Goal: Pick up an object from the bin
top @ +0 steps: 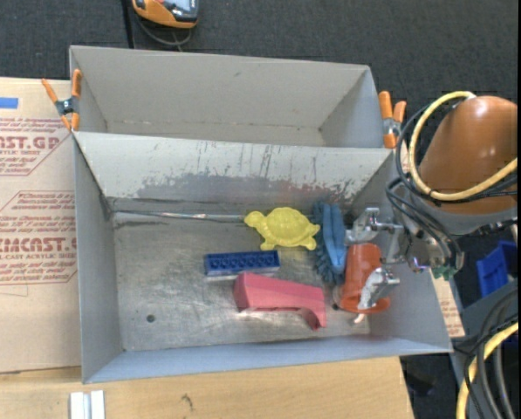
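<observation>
Right now your gripper sits low against the right wall of the bin. Its jaws are spread wide and straddle the upper part of a red piece. As far as you can see nothing is clamped. The red piece rests where the floor meets the sloping wall, and its lower end sticks out past the nearer finger. That probably explains the wide opening: the piece lies lengthwise along the wall, so the jaws need room to drop around it.

Just beside the jaws, toward the bin's middle, lies a blue brush. You cannot tell whether it touches the red piece or only comes close. Beyond the brush is a yellow turtle. A pink block and a blue brick lie farther off on the same side, well apart from the jaws.

Closing here should take the red piece, but mind the brush, which could crowd in against a finger.
</observation>
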You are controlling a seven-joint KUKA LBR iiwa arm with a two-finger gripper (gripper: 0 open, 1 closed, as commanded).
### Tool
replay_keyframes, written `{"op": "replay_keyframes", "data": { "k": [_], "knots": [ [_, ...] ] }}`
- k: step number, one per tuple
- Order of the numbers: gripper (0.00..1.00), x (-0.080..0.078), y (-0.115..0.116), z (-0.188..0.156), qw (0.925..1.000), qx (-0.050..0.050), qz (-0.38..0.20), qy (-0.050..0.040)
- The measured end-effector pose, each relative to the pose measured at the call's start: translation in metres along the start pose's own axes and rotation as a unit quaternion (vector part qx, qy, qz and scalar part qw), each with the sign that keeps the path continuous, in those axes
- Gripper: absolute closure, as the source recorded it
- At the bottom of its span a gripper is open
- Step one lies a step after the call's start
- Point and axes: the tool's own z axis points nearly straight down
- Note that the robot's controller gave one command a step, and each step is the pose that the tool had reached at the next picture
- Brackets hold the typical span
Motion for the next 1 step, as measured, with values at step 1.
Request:
{"op": "replay_keyframes", "data": {
  "k": [1],
  "knots": [
    [0.00, 0.0000, 0.0000, 0.0000, 1.0000, 0.000, 0.000, 0.0000]
  ]
}}
